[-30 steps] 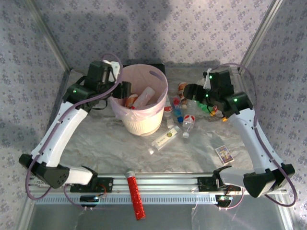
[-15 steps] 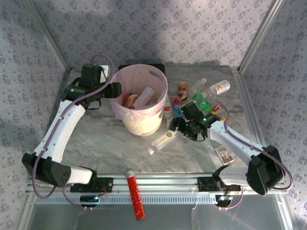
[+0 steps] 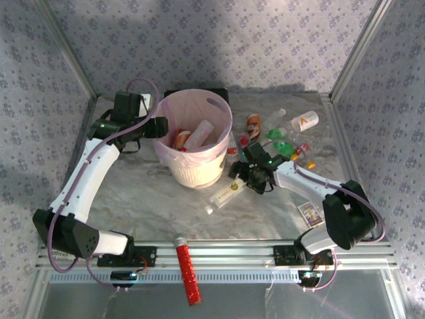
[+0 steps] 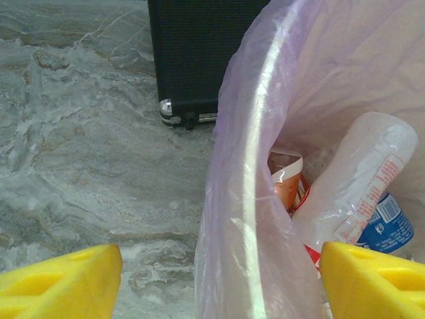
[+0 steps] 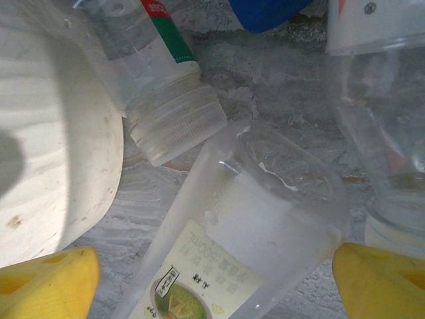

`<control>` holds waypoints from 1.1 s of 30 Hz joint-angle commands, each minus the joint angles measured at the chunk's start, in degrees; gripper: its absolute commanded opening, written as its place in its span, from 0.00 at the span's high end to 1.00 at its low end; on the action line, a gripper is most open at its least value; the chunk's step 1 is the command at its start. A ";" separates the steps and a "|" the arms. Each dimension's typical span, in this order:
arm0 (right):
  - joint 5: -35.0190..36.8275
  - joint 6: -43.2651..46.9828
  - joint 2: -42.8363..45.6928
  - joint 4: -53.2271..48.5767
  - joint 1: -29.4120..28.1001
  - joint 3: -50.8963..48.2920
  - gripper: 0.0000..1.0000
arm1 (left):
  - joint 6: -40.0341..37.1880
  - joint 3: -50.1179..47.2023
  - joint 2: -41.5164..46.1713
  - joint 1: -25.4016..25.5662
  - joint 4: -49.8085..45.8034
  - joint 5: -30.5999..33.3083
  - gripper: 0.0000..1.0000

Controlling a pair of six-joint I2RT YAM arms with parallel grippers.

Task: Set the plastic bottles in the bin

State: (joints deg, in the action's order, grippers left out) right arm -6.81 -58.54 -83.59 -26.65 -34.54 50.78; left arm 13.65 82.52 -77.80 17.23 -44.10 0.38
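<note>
The pale-pink bin (image 3: 196, 159) stands left of centre with several plastic bottles inside, among them a clear one with a red-and-white label (image 4: 358, 186). My left gripper (image 3: 163, 126) is at the bin's left rim. It is open, and its yellow fingers (image 4: 60, 282) straddle the bin's thin wall (image 4: 252, 199). My right gripper (image 3: 238, 177) is low by the bin's foot. It is open around a lying clear bottle with a yellow-green label (image 5: 252, 246) (image 3: 226, 193). More bottles (image 3: 302, 121) lie at the back right, one of them green (image 3: 279, 143).
A black box (image 4: 199, 60) sits behind the bin. A capped bottle (image 5: 159, 100) and another clear bottle (image 5: 385, 133) lie close to the right fingers, next to the bin's white base (image 5: 53, 166). A red glittery tube (image 3: 187, 272) rests on the front rail, and a small card (image 3: 310, 212) lies front right.
My right arm swung from the back right forward and left, down over the yellow-green labelled bottle, with its jaws widening. My left gripper drew slightly left at the bin's rim and opened a little.
</note>
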 commanded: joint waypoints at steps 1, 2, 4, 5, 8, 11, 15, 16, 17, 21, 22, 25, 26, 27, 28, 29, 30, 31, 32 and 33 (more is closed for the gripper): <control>1.18 -1.22 -2.36 0.41 -0.35 -1.53 0.07 | 0.28 -1.19 -0.12 -0.66 1.06 -0.99 0.22; 1.13 -1.22 -2.84 0.56 -0.31 -1.78 0.08 | 0.32 -1.30 -0.16 -0.62 1.18 -1.02 0.22; 1.01 -1.31 -3.73 1.16 -0.35 -2.38 0.08 | 0.32 -1.42 -0.16 -0.71 1.27 -1.15 0.22; 1.05 -1.31 -4.12 1.38 -0.35 -2.58 0.08 | 0.32 -1.47 -0.16 -0.71 1.36 -1.17 0.22; 1.44 -0.97 -4.95 1.69 -0.18 -3.06 0.10 | 0.32 -1.57 -0.23 -0.71 1.34 -1.26 0.22; 1.71 -0.56 -5.09 1.34 0.00 -3.34 0.13 | 0.24 -1.66 -0.24 -0.75 1.30 -1.36 0.22; 2.01 0.17 -3.99 0.25 0.49 -3.95 0.19 | 0.24 -1.84 -0.16 -0.79 1.38 -1.35 0.22; 2.17 0.40 -3.52 0.04 0.66 -4.11 0.21 | 0.24 -1.77 -0.12 -0.80 1.55 -1.40 0.22; 2.27 0.52 -3.14 -0.28 0.82 -4.25 0.23 | 0.24 -1.83 -0.16 -0.80 1.56 -1.36 0.22; 1.90 1.89 -0.36 -1.22 1.62 -3.93 0.32 | 0.24 -1.80 -0.15 -0.80 1.67 -1.35 0.22; 1.97 2.28 0.55 -1.89 1.87 -3.48 0.33 | 0.24 -1.76 -0.15 -0.80 1.58 -1.35 0.22; 2.03 3.89 3.56 -4.46 2.51 -1.60 0.35 | 0.24 -1.93 -0.15 -0.80 1.57 -1.36 0.22; 2.04 4.44 4.58 -5.27 2.71 -0.83 0.36 | 0.24 -1.93 -0.16 -0.80 1.57 -1.36 0.22; 2.12 5.02 5.81 -6.38 3.06 0.07 0.37 | 0.22 -1.92 -0.08 -0.80 1.56 -1.35 0.22; 2.12 5.69 7.17 -7.34 3.48 1.10 0.37 | 0.24 -2.04 -0.06 -0.77 1.58 -1.44 0.22; 2.35 6.44 8.36 -8.67 4.04 2.14 0.38 | 0.24 -2.01 -0.07 -0.80 1.70 -1.60 0.22; 2.41 7.00 9.45 -9.93 4.70 3.07 0.39 | 0.32 -2.09 -0.06 -0.84 1.66 -1.76 0.22; 2.25 7.66 10.60 -10.90 5.64 4.09 0.40 | 0.41 -2.01 -0.12 -0.88 1.67 -2.02 0.22; 2.00 8.28 11.79 -11.74 6.82 5.05 0.41 | 0.49 -2.01 -0.14 -0.89 1.72 -2.24 0.22; 1.88 8.91 12.80 -12.58 7.85 6.00 0.41 | 0.50 -2.01 -0.15 -0.89 1.82 -2.35 0.22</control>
State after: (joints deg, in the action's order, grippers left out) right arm -5.76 -52.77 -74.17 -33.91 -28.99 53.32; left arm 14.22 81.58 -77.69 16.75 -42.09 -1.30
